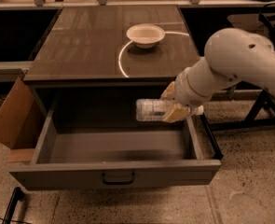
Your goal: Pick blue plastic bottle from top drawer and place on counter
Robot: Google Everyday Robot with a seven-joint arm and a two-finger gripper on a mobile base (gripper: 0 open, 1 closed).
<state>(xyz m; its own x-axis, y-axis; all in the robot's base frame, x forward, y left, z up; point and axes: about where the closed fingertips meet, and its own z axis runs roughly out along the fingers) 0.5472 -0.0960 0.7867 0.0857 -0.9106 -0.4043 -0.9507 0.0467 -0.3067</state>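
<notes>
The blue plastic bottle (pixel 152 110) lies sideways in the air, above the open top drawer (pixel 113 146) and below the level of the counter (pixel 85 45). My gripper (pixel 173 104) is shut on the bottle's right end, with a tan finger (pixel 174 113) in front of it and another behind. The white arm reaches in from the right. The drawer is pulled fully out and its grey floor is bare. Its dark handle (pixel 118 178) sits centred on the front panel.
A white bowl (pixel 146 34) stands on the counter at the back right, inside a thin white curved line (pixel 121 59). A cardboard flap (pixel 13 118) leans at the drawer's left. A black stand (pixel 253 113) is at the right.
</notes>
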